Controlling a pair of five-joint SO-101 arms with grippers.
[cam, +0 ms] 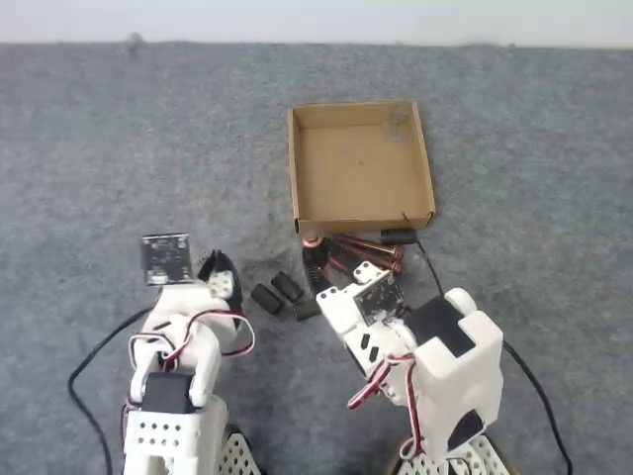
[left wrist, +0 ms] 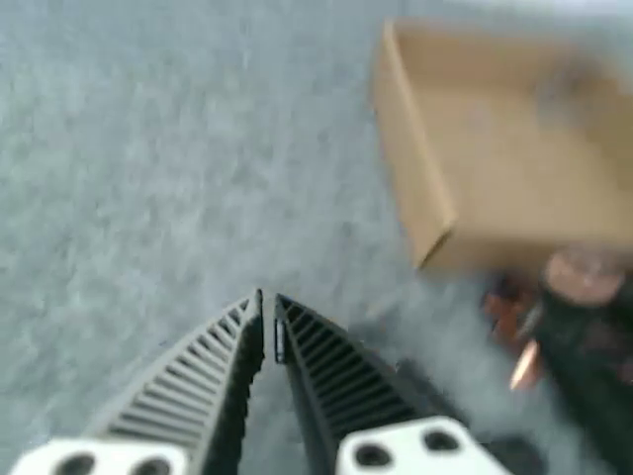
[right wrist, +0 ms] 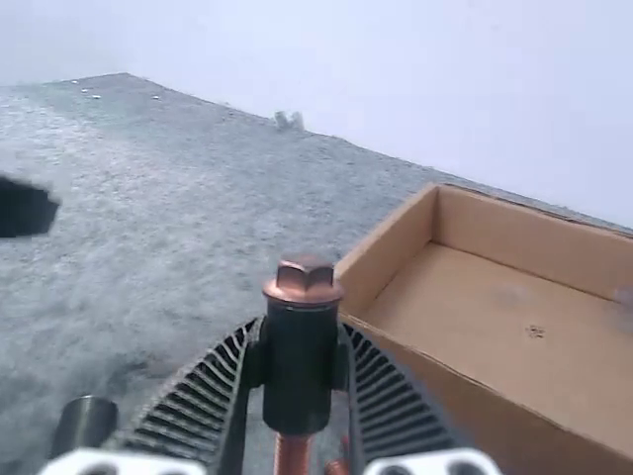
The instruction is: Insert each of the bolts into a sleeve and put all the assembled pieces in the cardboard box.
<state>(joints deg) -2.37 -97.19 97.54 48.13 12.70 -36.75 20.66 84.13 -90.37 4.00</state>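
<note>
From above, the cardboard box sits on grey carpet, with copper bolts heaped at its near wall and loose black sleeves beside them. Left wrist view: the left gripper is pressed together, empty. Right wrist view: the right gripper is clamped on a sleeved bolt near the box.

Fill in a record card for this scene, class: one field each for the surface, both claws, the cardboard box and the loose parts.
Surface: grey mat
Left claw: shut, nothing in it
Right claw: shut on a black sleeve with a copper bolt through it
Cardboard box: open top, nothing inside
Loose sleeves: black, lying on the mat between the arms and the box
Loose bolts: copper, clustered close to the box's near wall
</note>
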